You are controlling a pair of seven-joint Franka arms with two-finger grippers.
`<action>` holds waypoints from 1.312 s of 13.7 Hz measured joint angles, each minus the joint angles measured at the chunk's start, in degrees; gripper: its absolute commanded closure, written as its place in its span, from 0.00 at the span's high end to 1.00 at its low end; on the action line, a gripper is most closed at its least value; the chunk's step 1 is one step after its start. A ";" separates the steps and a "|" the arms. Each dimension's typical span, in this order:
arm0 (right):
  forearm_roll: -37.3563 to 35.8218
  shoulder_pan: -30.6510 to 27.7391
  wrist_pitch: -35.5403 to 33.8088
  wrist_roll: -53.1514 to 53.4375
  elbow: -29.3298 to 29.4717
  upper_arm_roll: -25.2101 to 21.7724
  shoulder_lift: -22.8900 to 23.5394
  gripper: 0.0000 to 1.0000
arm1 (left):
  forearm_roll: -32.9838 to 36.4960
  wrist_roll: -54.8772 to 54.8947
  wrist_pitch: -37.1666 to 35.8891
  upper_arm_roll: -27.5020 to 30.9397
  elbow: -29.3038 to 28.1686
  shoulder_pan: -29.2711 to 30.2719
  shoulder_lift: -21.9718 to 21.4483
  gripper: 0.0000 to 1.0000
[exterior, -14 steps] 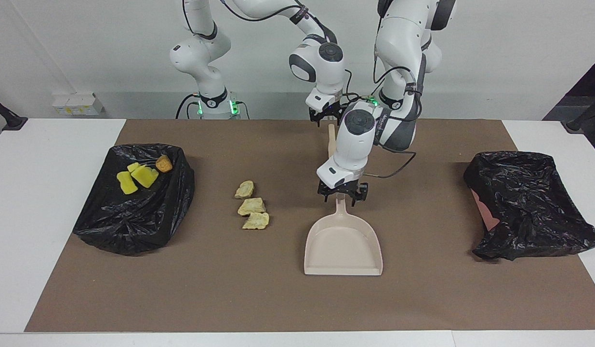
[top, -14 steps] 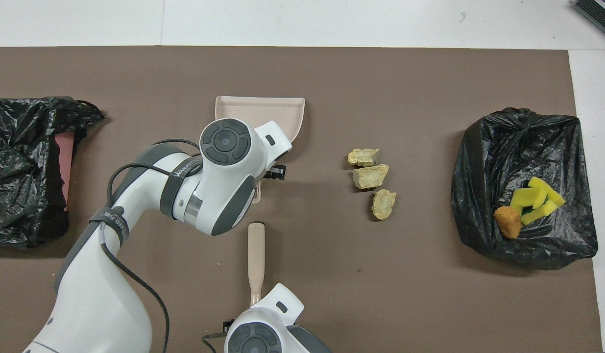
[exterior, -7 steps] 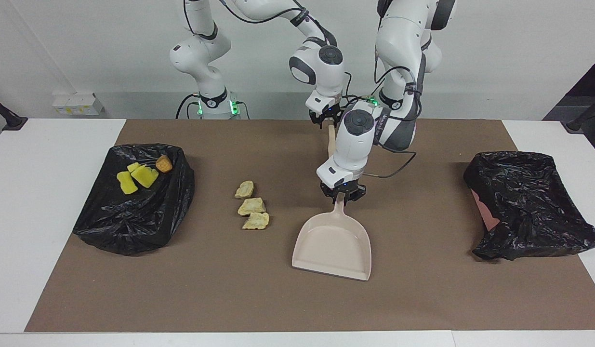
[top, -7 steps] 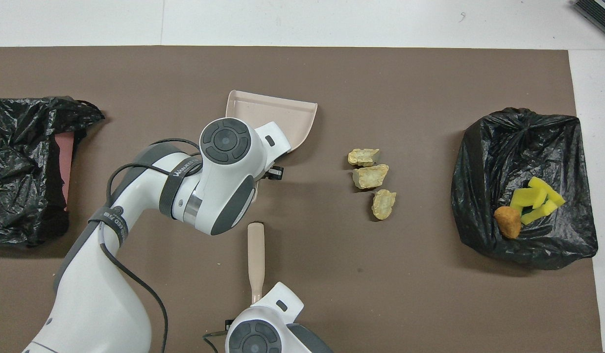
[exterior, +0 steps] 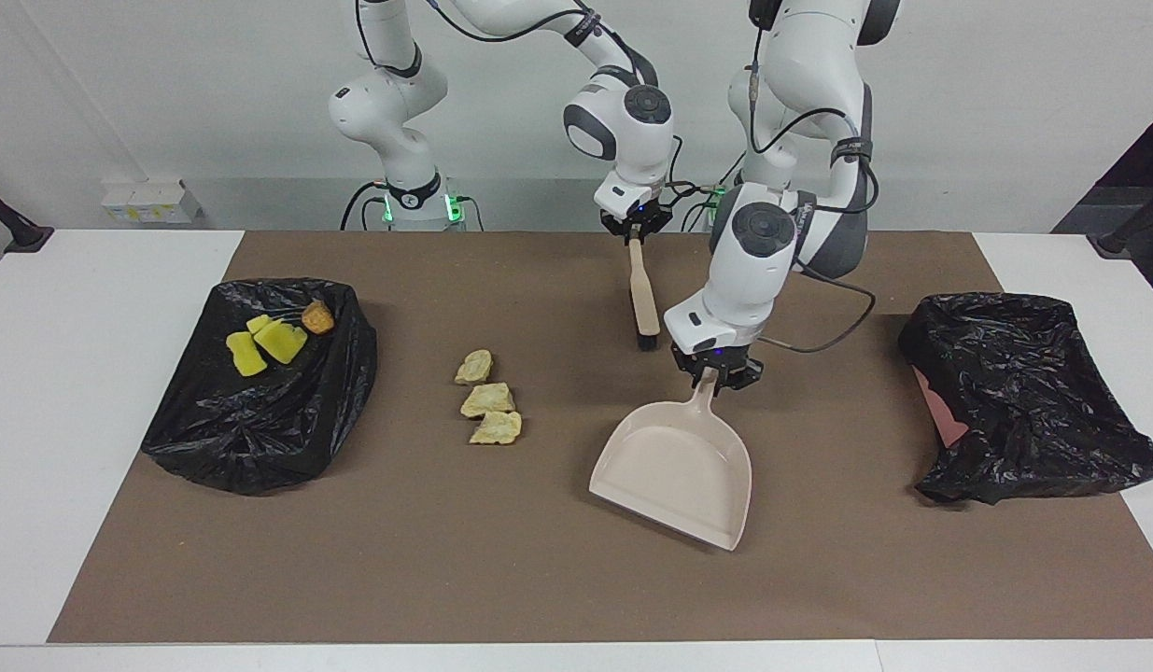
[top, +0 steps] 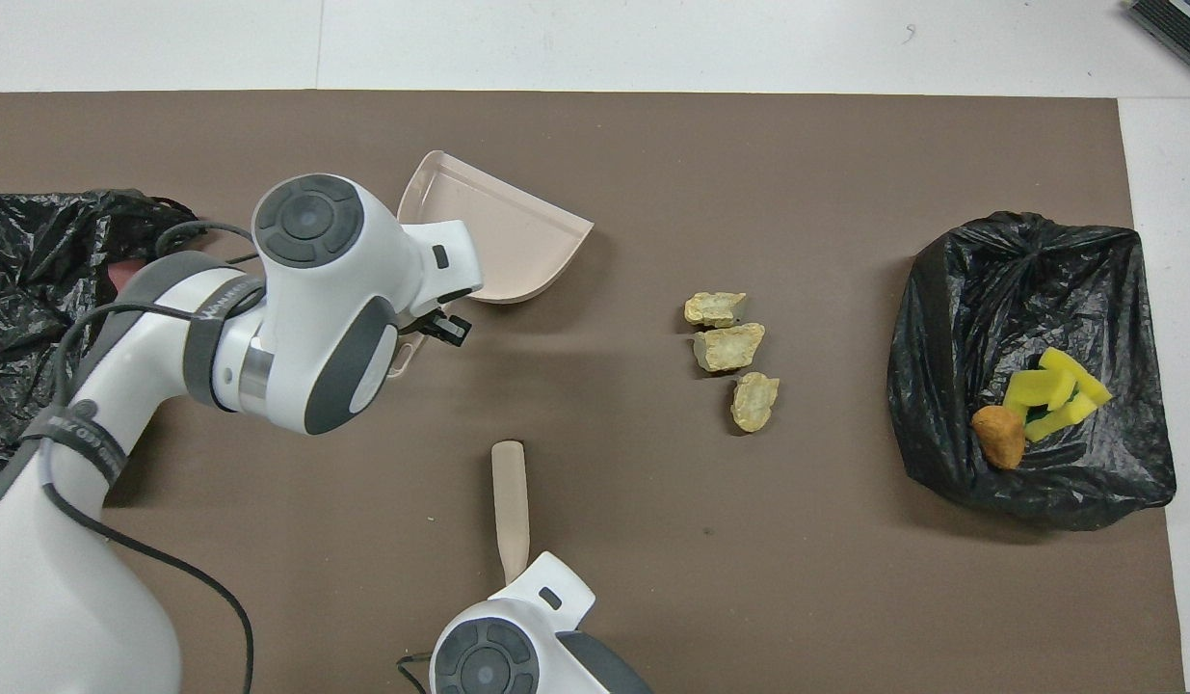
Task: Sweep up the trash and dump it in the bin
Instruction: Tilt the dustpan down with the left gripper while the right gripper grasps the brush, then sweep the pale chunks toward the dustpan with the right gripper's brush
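Three pale beige trash pieces [exterior: 487,399] [top: 725,347] lie in a row on the brown mat. Yellow chunks [exterior: 263,341] [top: 1052,395] and an orange-brown lump [exterior: 317,317] [top: 999,436] sit in the black-lined bin [exterior: 259,429] [top: 1028,289] at the right arm's end. My left gripper [exterior: 716,378] is shut on the handle of the beige dustpan [exterior: 674,471] [top: 489,241]. The pan's mouth is turned partly toward the beige pieces. My right gripper [exterior: 635,227] is shut on the handle end of the brush [exterior: 643,294] [top: 509,511]. In the overhead view the right wrist hides its fingertips.
A second container under a black bag [exterior: 1024,392] [top: 36,318] stands at the left arm's end, with a pink patch showing. The brown mat [exterior: 539,579] covers the middle of the white table.
Both grippers closed, the left on the dustpan handle and the right on the brush handle. The left hand swung toward the left arm's end, turning the pan.
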 measured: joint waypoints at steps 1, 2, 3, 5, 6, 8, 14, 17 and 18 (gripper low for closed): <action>-0.23 -0.14 -1.29 -0.24 0.23 -0.07 -0.06 0.00 | 0.01 4.44 -0.34 0.13 0.00 1.38 -0.52 0.00; -0.40 -0.34 -2.70 -0.38 0.57 -0.23 -0.40 0.00 | 0.01 9.51 -0.54 0.23 -0.01 3.00 -0.90 0.00; -0.49 -0.88 -4.11 -0.42 0.87 -0.28 -1.10 0.00 | 0.01 13.96 -0.62 0.31 -0.01 4.46 -1.07 0.00; -0.61 -3.14 -8.75 -0.48 1.39 -0.33 -3.82 0.00 | 0.01 22.22 -0.65 0.38 -0.03 6.89 -1.10 0.00; -0.63 -4.66 -11.34 -0.55 1.49 -0.38 -5.64 0.00 | 0.02 26.27 -0.68 0.40 -0.08 7.79 -1.10 0.00; -0.87 -8.17 -15.35 -0.62 1.48 -0.43 -8.91 0.00 | 0.04 34.78 -0.73 0.44 -0.17 9.15 -1.09 0.00; -8.53 -22.45 -16.28 -4.93 0.65 -0.61 -8.52 0.00 | 0.69 53.74 0.80 0.34 -2.45 10.68 -1.35 0.00; -14.19 -29.60 -15.98 -11.43 0.63 -0.72 -6.63 0.00 | 3.38 56.21 4.89 0.06 -6.84 10.64 -3.05 0.00; -15.46 -30.65 -15.92 -12.39 0.63 -0.72 -6.34 0.00 | 3.55 57.95 6.11 0.03 -8.50 10.64 -3.82 0.00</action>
